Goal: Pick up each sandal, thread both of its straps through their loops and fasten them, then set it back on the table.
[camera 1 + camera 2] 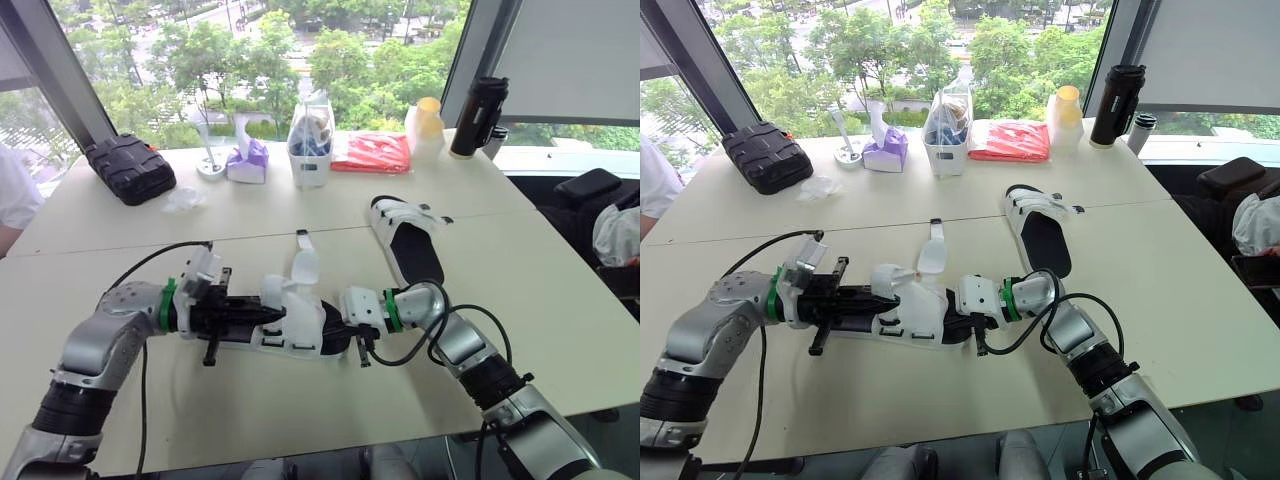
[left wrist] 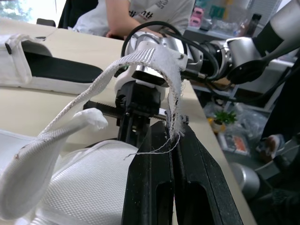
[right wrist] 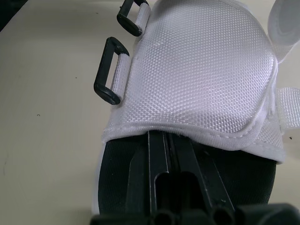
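near sandal [image 1: 295, 325]: both black loops [image 3: 110, 70] empty. left pincer [image 2: 171, 131] clamped on strap [image 2: 140, 58]; right pincer [image 3: 169, 140] closed, tucked under upper [image 3: 201, 70]. second sandal [image 1: 405, 240] beyond: pending.

Pale cream table [image 1: 520, 290], two sections butted at a seam. Along its far edge, by the window, from the robot's left to right:
- black ribbed hard case [image 1: 129, 168]
- crumpled clear plastic wrap [image 1: 184, 199], just beside the case
- small white stand [image 1: 209, 165]
- purple tissue pack [image 1: 247, 160], with a tissue standing up
- clear plastic bin [image 1: 311, 145], holding mixed items
- flat red packet [image 1: 372, 153]
- pale container with a yellow top [image 1: 425, 128]
- upright black cylindrical flask [image 1: 479, 116]

A person's white sleeve [image 1: 12, 190] is at the far left edge.
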